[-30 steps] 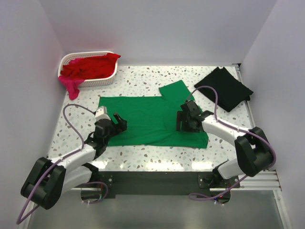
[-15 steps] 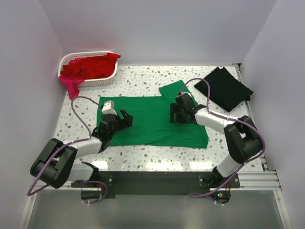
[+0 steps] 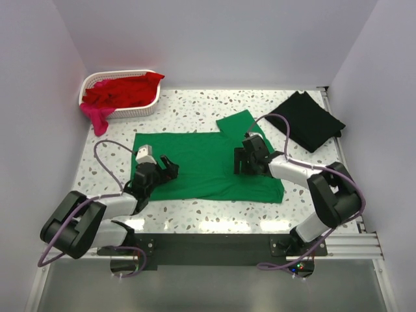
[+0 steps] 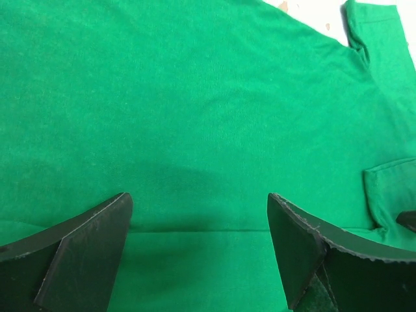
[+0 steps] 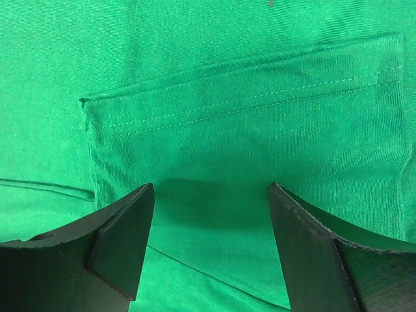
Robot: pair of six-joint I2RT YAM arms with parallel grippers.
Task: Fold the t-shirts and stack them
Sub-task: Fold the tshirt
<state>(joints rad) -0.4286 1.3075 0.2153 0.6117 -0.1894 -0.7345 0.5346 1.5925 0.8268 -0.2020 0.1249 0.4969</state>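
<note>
Within 1 second both arms had shifted inward over the green t-shirt (image 3: 208, 166), spread mid-frame on the counter (image 3: 195, 110). The left gripper (image 3: 166, 170) and right gripper (image 3: 242, 162) held nothing, fingers (image 4: 78, 253) apart, but the fold looked already started.

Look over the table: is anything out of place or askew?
A magenta-pink shirt spills over the near-left corner of the white basket onto the table, while the red cloth lies inside. The green shirt lies flat, one sleeve jutting out at its far right corner.
</note>
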